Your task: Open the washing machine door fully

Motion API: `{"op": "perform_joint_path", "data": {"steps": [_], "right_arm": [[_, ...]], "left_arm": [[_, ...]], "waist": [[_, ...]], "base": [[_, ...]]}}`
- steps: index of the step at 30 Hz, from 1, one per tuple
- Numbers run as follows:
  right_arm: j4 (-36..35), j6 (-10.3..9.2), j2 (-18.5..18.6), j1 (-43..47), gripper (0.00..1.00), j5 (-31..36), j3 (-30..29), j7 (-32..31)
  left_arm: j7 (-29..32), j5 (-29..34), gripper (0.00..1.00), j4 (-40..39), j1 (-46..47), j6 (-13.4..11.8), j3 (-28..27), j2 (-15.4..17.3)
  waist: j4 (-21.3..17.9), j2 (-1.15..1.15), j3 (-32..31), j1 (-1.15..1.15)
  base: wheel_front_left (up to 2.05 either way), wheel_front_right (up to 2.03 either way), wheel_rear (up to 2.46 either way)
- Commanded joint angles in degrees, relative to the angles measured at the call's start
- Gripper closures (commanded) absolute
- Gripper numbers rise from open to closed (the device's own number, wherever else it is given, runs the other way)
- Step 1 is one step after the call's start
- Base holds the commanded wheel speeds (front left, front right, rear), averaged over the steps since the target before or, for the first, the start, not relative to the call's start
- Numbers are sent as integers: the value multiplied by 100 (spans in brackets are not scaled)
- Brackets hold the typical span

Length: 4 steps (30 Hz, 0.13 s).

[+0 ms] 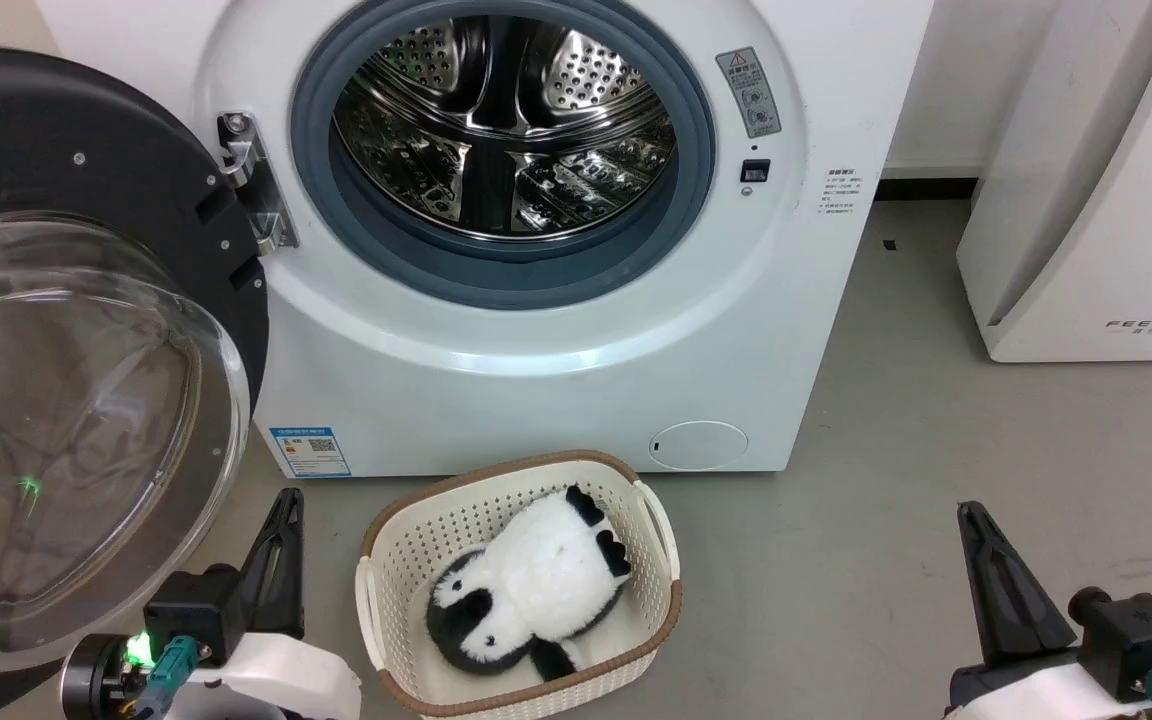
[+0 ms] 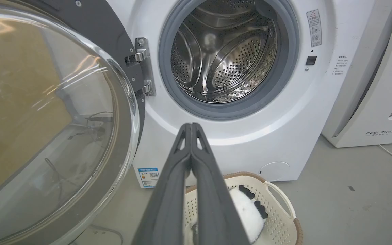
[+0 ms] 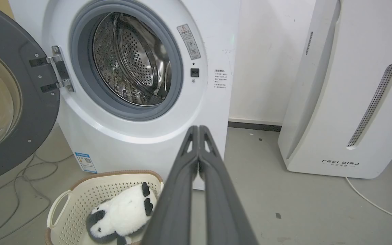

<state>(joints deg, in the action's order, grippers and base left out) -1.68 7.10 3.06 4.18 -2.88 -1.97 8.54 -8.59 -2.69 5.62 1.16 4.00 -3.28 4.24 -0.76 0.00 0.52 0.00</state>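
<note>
The door (image 1: pixel 56 130) looks swung wide; left pincer (image 1: pixel 288 505) and right pincer (image 1: pixel 972 520) sit closed, empty; nudge gently, if at all.

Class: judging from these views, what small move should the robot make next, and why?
Probably draw the left end effector back a little: the washing machine door already stands swung wide, the drum fully exposed, nothing touching it.

Washing machine door (image 1: pixel 86 120): glossy black ring, clear glass centre. Machine body (image 1: pixel 496 390): white, with blue label (image 1: pixel 310 452). Door seal (image 1: pixel 506 280): grey. Drum (image 1: pixel 506 150): silver steel, dotted with holes. Basket (image 1: pixel 401 560): cream, perforated, brown rim. Plush panda (image 1: pixel 536 580): white, black patches. Floor (image 1: pixel 936 450): grey. Neighbouring appliance (image 1: pixel 1086 200): white, grey lettering.
</note>
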Motion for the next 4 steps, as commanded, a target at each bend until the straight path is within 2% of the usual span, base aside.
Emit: {"op": "perform_joint_path", "data": {"steps": [1, 4], "right_arm": [[24, 17, -8, -110, 100, 44, 16, -47], [31, 18, -9, -124, 100, 55, 24, -82]], "left_arm": [[40, 33, 100, -44, -52, -41, 13, -32], [76, 44, 100, -67, -55, -57, 26, -36]], "waist": [[2, 0, -1, 0], [5, 0, -3, 0]], "base": [[0, 0, 0], [0, 0, 0]]}}
